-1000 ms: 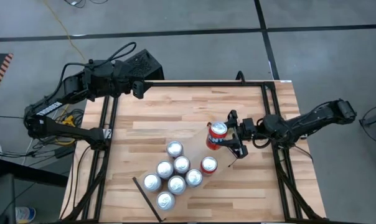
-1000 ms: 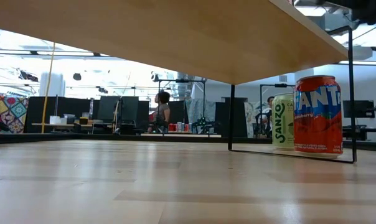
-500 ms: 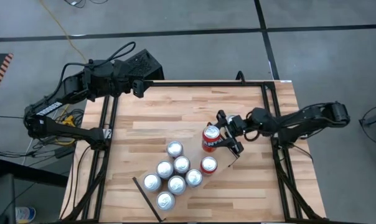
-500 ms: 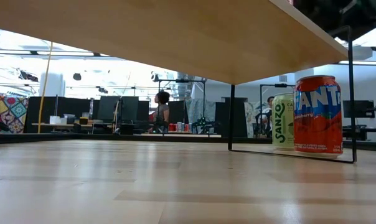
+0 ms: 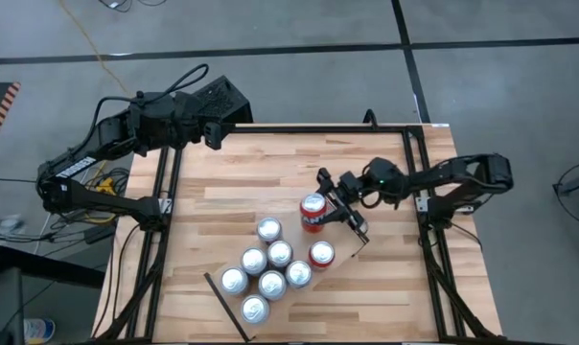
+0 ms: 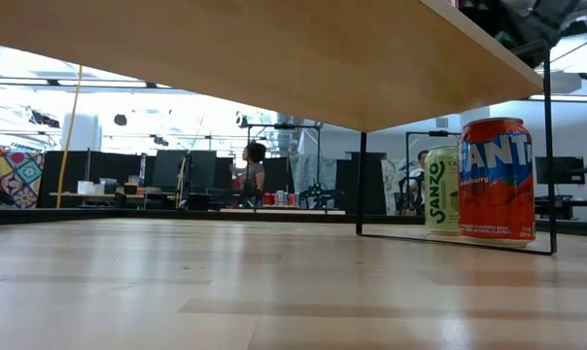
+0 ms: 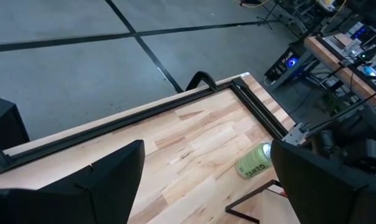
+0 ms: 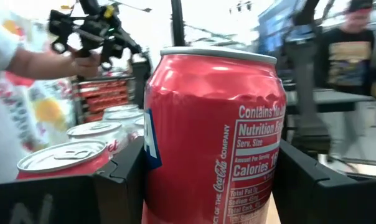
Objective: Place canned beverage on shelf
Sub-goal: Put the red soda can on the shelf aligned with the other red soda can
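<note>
Right now your right gripper is carrying a red can above the shelf, its fingers closed around the can's sides with the can upright between them. In the right wrist view the can's red wall is filling the gap between the two dark fingers, so the grip is looking firm and square.

The can is hanging just beside the far end of the cluster of cans already standing on the board, near the red-topped can at the cluster's right edge. In the low view an orange can and a green can are standing underneath the board on the tabletop.

The trouble to watch for is crowding. You are lowering into a spot with neighbours close by, so a finger or the can's base could be clipping a standing can and tipping it, perhaps knocking others in turn. The board's edge is also near; setting down too far out could be leaving the can overhanging. Letting go before the base is resting flat could be toppling it.

Your left gripper is waiting at the table's far left corner with its fingers standing apart, holding nothing.
</note>
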Motion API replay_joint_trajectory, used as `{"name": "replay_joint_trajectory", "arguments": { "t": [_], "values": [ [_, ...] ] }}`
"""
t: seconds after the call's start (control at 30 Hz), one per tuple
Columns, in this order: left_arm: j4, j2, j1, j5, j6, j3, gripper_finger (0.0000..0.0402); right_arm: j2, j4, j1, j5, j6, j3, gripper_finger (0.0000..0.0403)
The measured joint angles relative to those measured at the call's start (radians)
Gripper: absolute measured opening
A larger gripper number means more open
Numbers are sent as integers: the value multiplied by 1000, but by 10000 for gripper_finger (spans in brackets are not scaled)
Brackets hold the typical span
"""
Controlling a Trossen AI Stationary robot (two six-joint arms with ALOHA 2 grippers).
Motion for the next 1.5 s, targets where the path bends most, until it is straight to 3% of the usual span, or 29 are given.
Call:
{"name": "replay_joint_trajectory", "arguments": {
  "t": [0.13,0.5,0.83,1.2,1.5],
  "values": [
    [-1,0,0,0,0,0,332,73,-4,-8,-80,18,63,240],
    [-2,0,0,-1,14,0,332,179,2,-15,-137,18,114,240],
    [-1,0,0,-4,15,0,332,184,-41,-13,-139,-66,114,241],
    [-1,0,0,-5,15,0,332,183,-124,-13,-115,-122,115,299],
    [-5,0,0,-6,15,0,332,182,-129,-15,-125,-80,115,305]
  ]
}}
